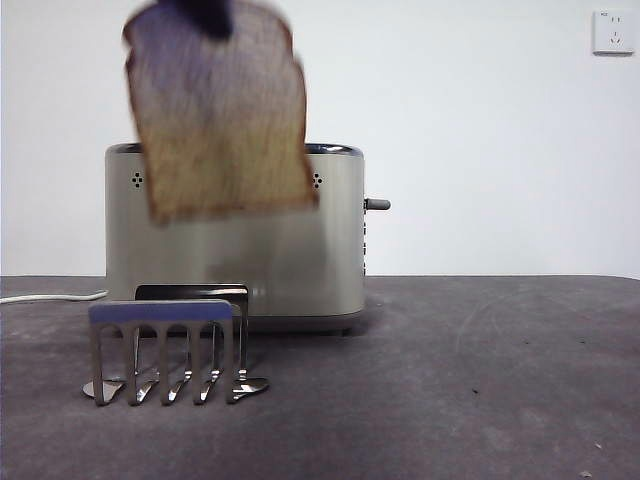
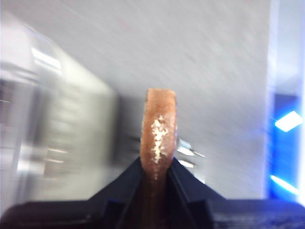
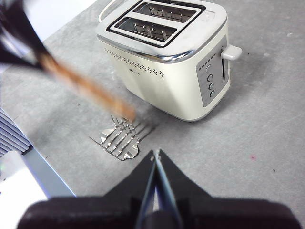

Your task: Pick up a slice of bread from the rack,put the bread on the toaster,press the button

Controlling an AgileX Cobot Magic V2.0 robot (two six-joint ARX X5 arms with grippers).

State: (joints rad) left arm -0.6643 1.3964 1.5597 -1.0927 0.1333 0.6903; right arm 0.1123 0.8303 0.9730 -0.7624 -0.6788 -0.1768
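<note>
The slice of bread (image 1: 220,120) hangs tilted in the air, above the rack (image 1: 165,345) and in front of the toaster (image 1: 300,250). My left gripper (image 1: 205,15) is shut on its top crust; in the left wrist view the bread (image 2: 159,133) stands edge-on between the black jaws of that gripper (image 2: 157,167). The right wrist view looks down on the toaster (image 3: 167,57), its two open slots (image 3: 157,21), the blurred bread (image 3: 86,88) and the rack (image 3: 121,138). My right gripper (image 3: 156,157) is shut and holds nothing, well above the table. The button (image 1: 378,204) sticks out of the toaster's narrow end (image 3: 231,52).
A white cable (image 1: 50,297) runs off from the toaster's left side along the dark table (image 1: 480,380). A wall socket (image 1: 612,32) sits high at the back right. Small round buttons (image 3: 209,81) line the toaster's end panel below the lever.
</note>
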